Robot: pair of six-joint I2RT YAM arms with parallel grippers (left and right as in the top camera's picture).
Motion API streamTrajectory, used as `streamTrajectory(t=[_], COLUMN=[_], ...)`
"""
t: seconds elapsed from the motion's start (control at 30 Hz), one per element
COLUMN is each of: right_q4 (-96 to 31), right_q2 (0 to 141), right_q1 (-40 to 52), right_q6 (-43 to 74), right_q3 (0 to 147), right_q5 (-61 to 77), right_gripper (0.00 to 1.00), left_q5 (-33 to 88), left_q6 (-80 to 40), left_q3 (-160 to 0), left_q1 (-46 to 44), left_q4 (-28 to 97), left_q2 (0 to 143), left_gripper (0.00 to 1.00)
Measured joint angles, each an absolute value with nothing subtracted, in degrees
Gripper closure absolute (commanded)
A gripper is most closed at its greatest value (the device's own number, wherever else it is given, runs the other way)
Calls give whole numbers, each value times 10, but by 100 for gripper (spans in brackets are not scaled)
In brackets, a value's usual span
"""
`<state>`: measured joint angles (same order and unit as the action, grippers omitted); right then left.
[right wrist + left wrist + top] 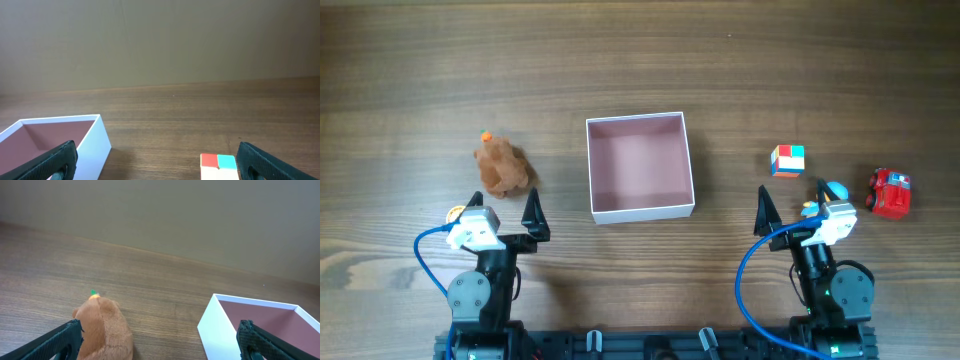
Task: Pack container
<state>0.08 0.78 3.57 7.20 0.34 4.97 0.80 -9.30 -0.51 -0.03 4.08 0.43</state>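
The container [595,165], a square white box with a dusky pink inside, sits empty at the table's middle; it also shows in the left wrist view [216,325] and the right wrist view [97,137]. A brown plush toy [502,166] lies left of it, seen close in the left wrist view [105,332]. A colourful cube [787,160] lies right of the container, also in the right wrist view [218,164]. A red toy car [890,192] is at the far right. My left gripper [506,208] and right gripper [792,200] are open and empty near the front.
A small blue and yellow object [834,190] lies by my right gripper's far finger. Bare wooden table [640,60] stretches behind the container. A plain wall [160,45] rises beyond the table's far edge.
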Motion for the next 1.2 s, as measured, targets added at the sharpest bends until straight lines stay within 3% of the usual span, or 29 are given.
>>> streamTrajectory(t=[1.03,1.2], right_q4=[1,1], right_q2=[8,13], right_q1=[36,36], right_q6=[72,141], right_q3=[3,3], right_q5=[50,61], right_gripper=[0,0], left_q5=[8,8], left_q6=[-93,-93], left_q3=[-5,-5], left_q1=[0,0], left_q4=[41,40], left_q2=[4,4], left_gripper=[0,0])
